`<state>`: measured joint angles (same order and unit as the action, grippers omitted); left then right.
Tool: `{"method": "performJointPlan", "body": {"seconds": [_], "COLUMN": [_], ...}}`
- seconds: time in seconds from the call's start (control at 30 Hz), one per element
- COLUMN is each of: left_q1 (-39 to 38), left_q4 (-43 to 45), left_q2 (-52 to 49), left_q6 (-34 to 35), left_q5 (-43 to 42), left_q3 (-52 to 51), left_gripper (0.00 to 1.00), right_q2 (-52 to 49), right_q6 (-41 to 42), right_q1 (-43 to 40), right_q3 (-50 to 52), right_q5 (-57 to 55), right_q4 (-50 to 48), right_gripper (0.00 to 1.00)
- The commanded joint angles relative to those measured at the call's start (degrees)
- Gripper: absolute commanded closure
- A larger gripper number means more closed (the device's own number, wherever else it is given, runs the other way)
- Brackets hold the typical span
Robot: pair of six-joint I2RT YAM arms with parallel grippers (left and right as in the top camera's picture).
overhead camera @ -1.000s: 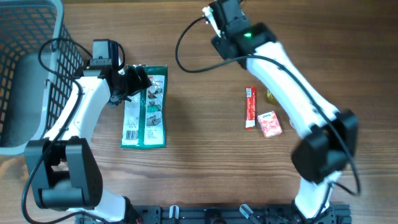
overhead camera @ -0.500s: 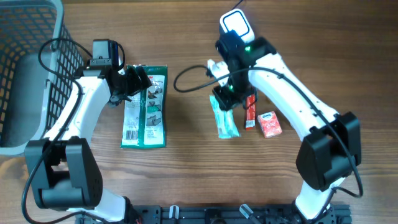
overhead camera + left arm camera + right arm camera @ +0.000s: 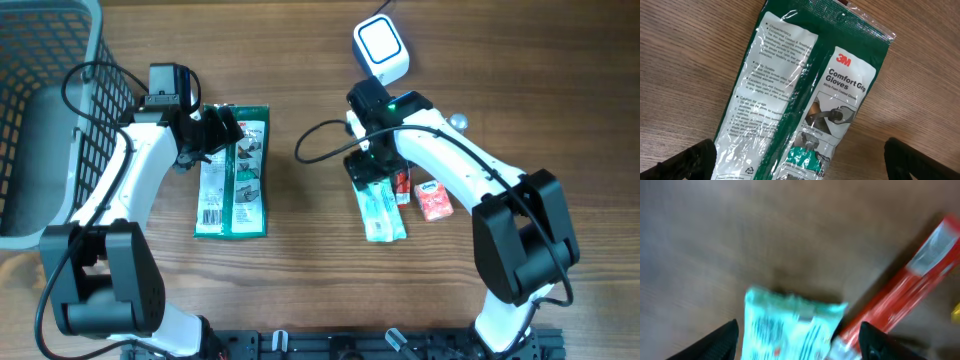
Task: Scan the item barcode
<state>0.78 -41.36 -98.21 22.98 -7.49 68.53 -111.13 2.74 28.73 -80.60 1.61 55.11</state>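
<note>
The mint-green packet [image 3: 385, 212] lies flat on the wooden table [image 3: 300, 260], its top end under the right gripper [image 3: 368, 168] and its length running toward the near edge. In the right wrist view, which is blurred, the fingers [image 3: 722, 340] stand apart on either side of the packet's end [image 3: 790, 325] with a little wood showing at the left side. The jaws are spread and grip nothing.

A red stick pack [image 3: 402, 186] lies just beside the packet on its right, touching or nearly touching it. A small pink packet [image 3: 434, 200] sits just past that. The white scanner [image 3: 381, 48] stands at the far side of the table, apart from the packet, with the right arm and its black cable [image 3: 318, 140] between them.

The left gripper [image 3: 212, 140] hangs over the top of a green glove pack [image 3: 232, 175], which lies flat well to the left. Its jaws are wide open and hold nothing; the pack's printed face [image 3: 805, 100] fills the left wrist view. A grey wire basket [image 3: 60, 60] stands at the far left.
</note>
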Motion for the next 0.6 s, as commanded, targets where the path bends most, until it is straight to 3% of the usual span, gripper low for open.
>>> {"method": "performJointPlan", "body": {"seconds": [0.0, 0.13, 0.17, 0.27, 0.57], "left_q1": [0.1, 0.1, 0.1, 0.1, 0.1], "left_q4": [0.0, 0.0, 0.0, 0.0, 0.0], "left_q2": [0.9, 0.9, 0.9, 0.9, 0.9], "left_q6": [-0.1, -0.1, -0.1, -0.1, -0.1], "left_q5": [0.1, 0.1, 0.1, 0.1, 0.1], "left_q3": [0.5, 0.5, 0.5, 0.5, 0.5], "left_gripper": [0.0, 0.0, 0.0, 0.0, 0.0], "right_q2": [-0.5, -0.5, -0.5, -0.5, -0.5], "right_q6": [9.2, 15.8, 17.5, 21.5, 21.4], "right_q1": [0.1, 1.4, 2.3, 4.2, 11.7], "right_q3": [-0.1, -0.9, -0.7, 0.3, 0.5], "right_q5": [-5.7, 4.4, 8.9, 12.2, 12.5], "right_q4": [-3.3, -4.4, -3.9, -2.5, 2.1], "right_gripper": [0.25, 0.37, 0.47, 0.51, 0.57]}}
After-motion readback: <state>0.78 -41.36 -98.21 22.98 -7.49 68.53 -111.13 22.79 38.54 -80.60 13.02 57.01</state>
